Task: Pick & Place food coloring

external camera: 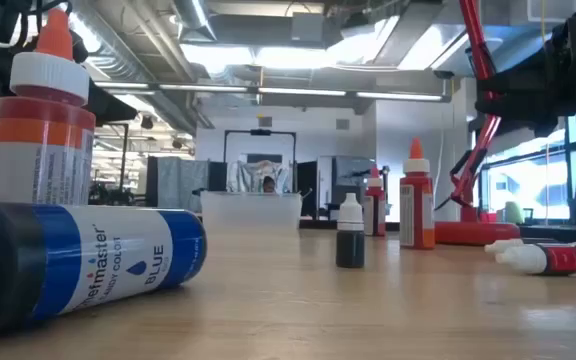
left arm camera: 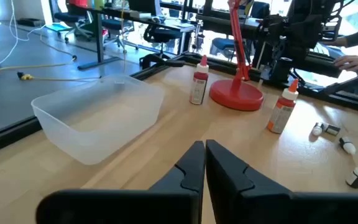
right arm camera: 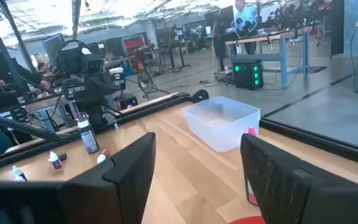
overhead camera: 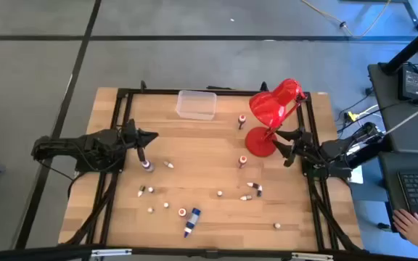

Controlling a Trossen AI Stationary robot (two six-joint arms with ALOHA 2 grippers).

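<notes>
Left pincer (overhead camera: 145, 150): pressed together, empty, above the tabletop's (overhead camera: 209, 181) left side, just beside a small upright bottle (overhead camera: 147, 167).
Bottles: scattered over the tabletop, some lying flat along the near half; two upright orange ones (overhead camera: 242, 120) near the lamp (overhead camera: 273, 116).
Blue bottle (overhead camera: 190, 220): lying at the near edge; label reads "candy color" and "BLUE".
Box (overhead camera: 196, 104): clear, empty, far edge.
Right pincer (overhead camera: 287, 148): spread, empty, beside the lamp base.
Risk: round bottles may roll when nudged; the lamp crowds the right arm and could tip.
</notes>
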